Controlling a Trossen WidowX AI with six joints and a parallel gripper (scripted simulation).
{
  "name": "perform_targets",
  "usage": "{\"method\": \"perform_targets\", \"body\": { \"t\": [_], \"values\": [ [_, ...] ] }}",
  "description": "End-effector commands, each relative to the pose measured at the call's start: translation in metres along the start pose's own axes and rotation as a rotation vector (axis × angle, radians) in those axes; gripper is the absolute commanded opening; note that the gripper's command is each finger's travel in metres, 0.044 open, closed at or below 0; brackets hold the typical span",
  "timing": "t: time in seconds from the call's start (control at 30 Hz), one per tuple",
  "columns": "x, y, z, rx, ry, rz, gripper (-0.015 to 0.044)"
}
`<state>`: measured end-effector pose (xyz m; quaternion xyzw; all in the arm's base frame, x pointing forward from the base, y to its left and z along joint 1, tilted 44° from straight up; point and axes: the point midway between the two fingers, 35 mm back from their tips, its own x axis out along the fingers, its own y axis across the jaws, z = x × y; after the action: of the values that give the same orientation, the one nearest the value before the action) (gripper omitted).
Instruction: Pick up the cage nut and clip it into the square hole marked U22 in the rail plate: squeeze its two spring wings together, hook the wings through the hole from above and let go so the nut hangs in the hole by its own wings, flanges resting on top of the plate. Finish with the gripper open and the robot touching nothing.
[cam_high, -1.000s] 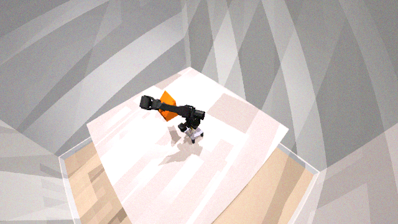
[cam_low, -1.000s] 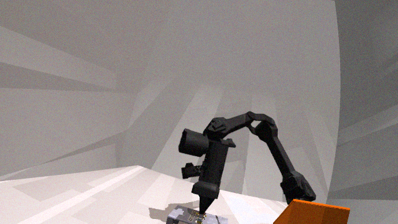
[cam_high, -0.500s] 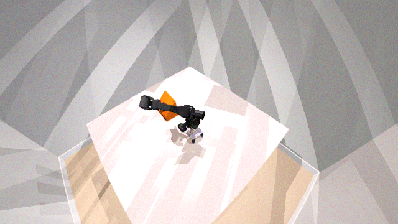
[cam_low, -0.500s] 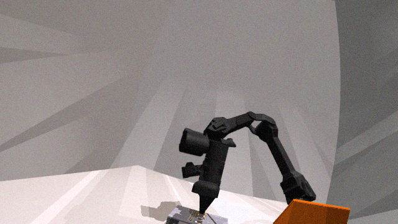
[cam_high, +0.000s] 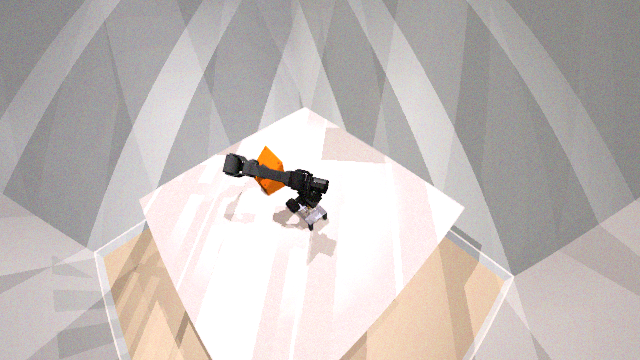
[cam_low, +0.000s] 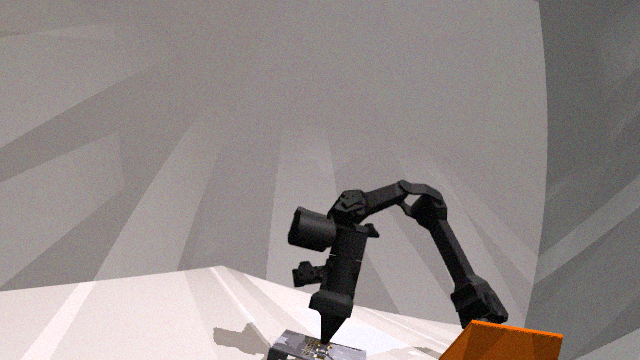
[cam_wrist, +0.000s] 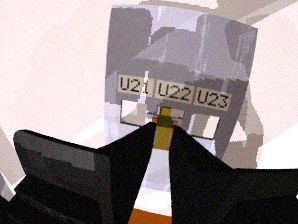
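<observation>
The cage nut (cam_wrist: 163, 136) looks yellow-brown with orange edges, gripped between the narrow jaws (cam_low: 325, 343), which point downward at the U22 hole (cam_wrist: 175, 114)

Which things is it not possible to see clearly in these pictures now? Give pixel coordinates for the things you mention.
- Wings of the cage nut (cam_wrist: 163, 136): wrist view, covered by the gripper (cam_wrist: 162, 129) and too small.
- U22 hole (cam_wrist: 176, 114): wrist view, partly behind the nut.
- Near edge of the rail plate (cam_low: 295, 338): exterior view, cut by the bottom border.
</observation>
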<state>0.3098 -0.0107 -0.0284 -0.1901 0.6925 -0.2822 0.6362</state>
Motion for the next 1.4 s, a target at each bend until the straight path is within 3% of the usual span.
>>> {"method": "perform_targets", "body": {
  "t": [0.0,1.37],
  "values": [
    [-0.0021,-0.0011,0.0008,0.001,-0.007,0.02,0.0027],
    [-0.0005,-0.0031,0.0009,0.001,-0.008,0.071,0.0027]
  ]
}}
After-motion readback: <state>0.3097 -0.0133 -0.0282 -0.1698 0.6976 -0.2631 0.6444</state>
